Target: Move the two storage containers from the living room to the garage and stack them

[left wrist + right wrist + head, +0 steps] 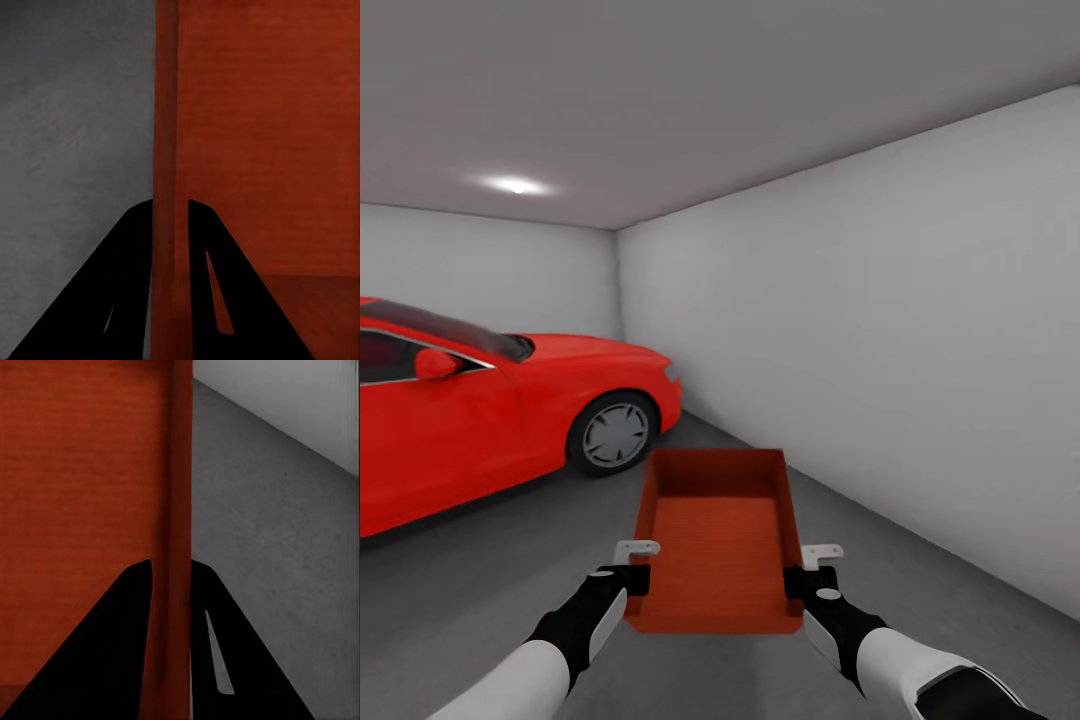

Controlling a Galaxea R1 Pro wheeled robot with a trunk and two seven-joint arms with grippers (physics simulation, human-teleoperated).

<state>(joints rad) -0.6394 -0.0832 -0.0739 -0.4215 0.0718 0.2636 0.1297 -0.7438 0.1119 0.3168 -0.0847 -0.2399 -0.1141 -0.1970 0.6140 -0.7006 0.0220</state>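
Orange-red, thin-walled and empty, the container [718,535] looks light and stiff, though smooth enough to slip. I hold it in the air over the grey concrete floor [480,600], beside the red car [490,420]. My left gripper [637,565] pinches one long wall, my right gripper [807,567] the opposite one, fingers [206,255] straddling each rim.

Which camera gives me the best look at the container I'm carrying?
The head view: the whole storage container shows, open-topped, held between both grippers. Each wrist view shows one side wall pinched between fingers, plus some inner floor.
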